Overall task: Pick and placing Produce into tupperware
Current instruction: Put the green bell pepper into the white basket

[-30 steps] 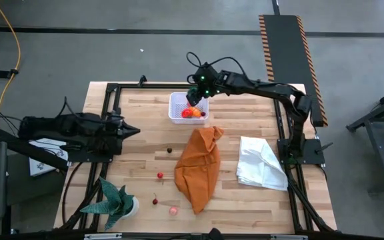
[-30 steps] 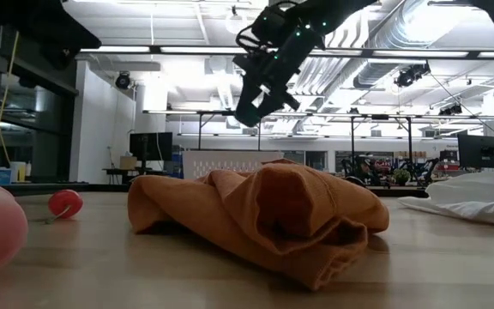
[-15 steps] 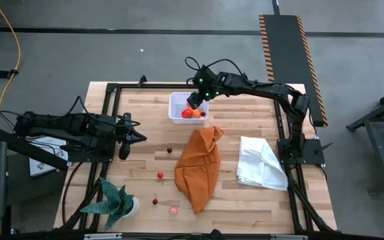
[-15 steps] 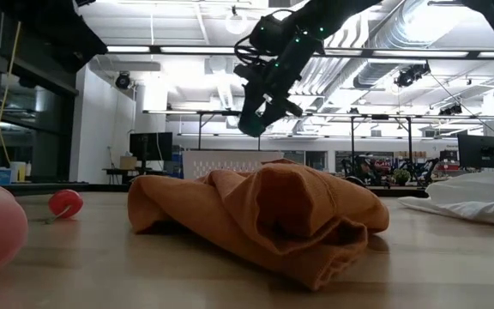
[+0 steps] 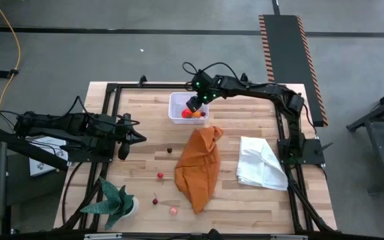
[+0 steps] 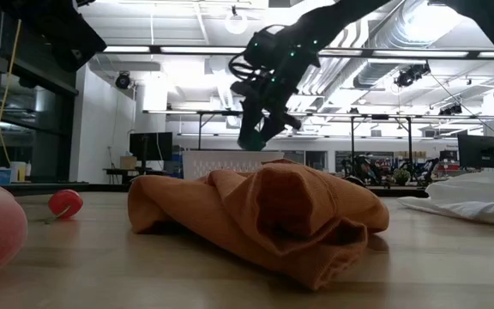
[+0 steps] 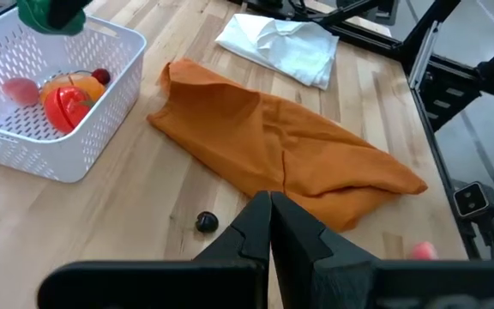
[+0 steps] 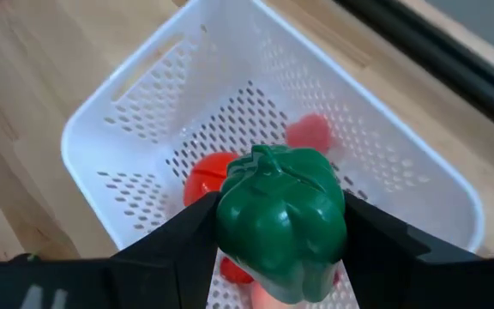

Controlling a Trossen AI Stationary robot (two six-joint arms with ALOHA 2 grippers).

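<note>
Two arms are over the table. The right gripper [image 8: 281, 245] pinches a green pepper [image 8: 281, 219] just above the white tub [image 5: 179, 100], which sits at the far side with red and orange pieces [image 5: 191, 113] inside. The left gripper [image 7: 270, 225] is pressed together, waiting at the left.

Seen past the right gripper [image 8: 281, 225]: two dark fingers [image 8: 165, 257] clamped on either side of a glossy green bell pepper [image 8: 281, 219], lobed top facing the camera. Directly beyond it, the white perforated tub [image 8: 144, 116] with rounded corners, resting on the pale wooden table [image 8: 33, 94]. Inside the tub, a red piece of produce [image 8: 202, 178] partly hidden behind the pepper, and a pinkish-red one [image 8: 309, 131] farther in.
</note>
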